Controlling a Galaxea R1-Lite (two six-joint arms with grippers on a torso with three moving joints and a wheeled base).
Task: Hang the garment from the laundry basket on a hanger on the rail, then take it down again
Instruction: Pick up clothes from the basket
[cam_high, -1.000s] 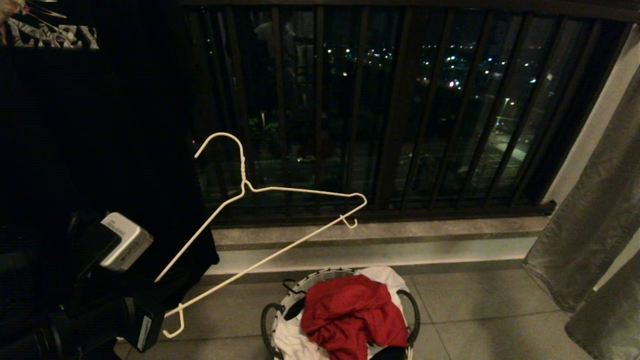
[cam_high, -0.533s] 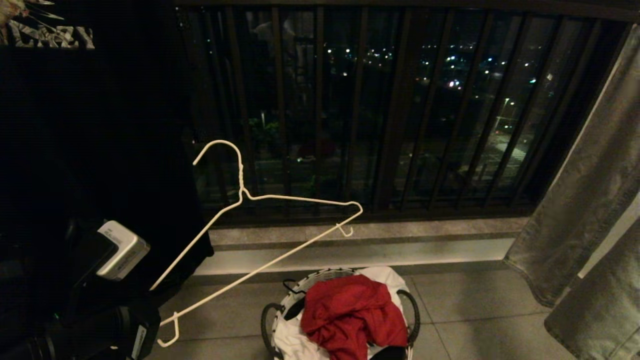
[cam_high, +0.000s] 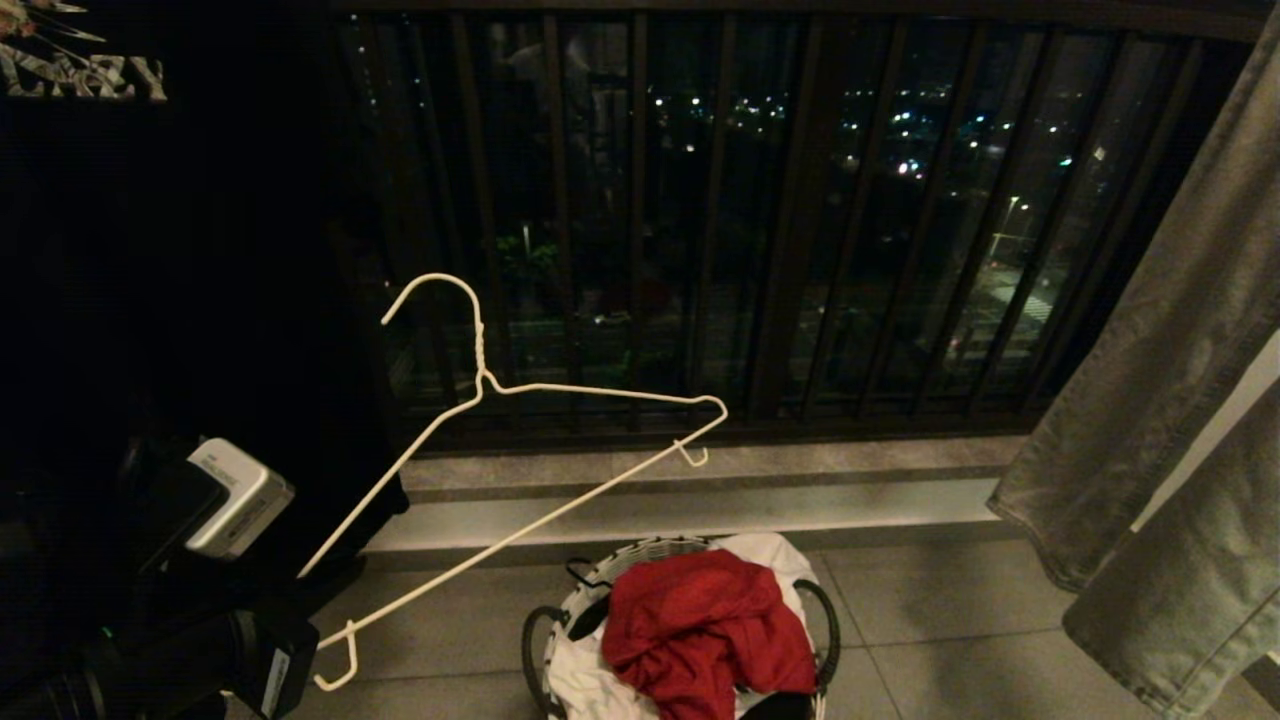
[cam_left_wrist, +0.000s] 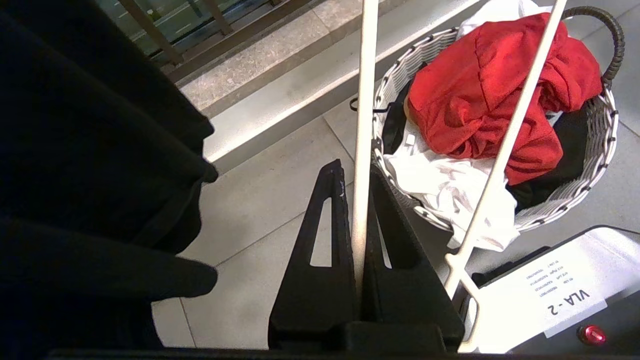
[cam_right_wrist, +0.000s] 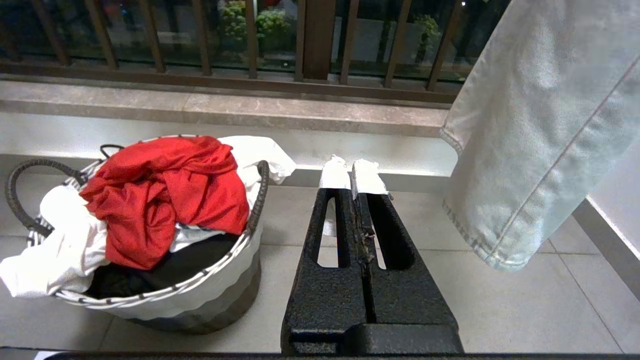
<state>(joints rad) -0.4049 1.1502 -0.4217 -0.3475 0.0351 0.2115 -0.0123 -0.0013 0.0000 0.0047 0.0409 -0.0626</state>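
white wire hanger (cam_high: 560, 440) clamped in left pincer (cam_left_wrist: 356, 180), probably clear of basket rim (cam_high: 640, 553)

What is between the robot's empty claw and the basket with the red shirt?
Only bare floor tiles. In the right wrist view the shut right gripper hangs beside the laundry basket, apart from it, nothing between.

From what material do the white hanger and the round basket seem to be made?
The hanger looks like thin metal wire with a white coating: its neck is twisted and its line very slim. The laundry basket seems woven from cord or plastic strips, white with a black-and-white rim; the ribbed weave shows, but the fibre is uncertain.
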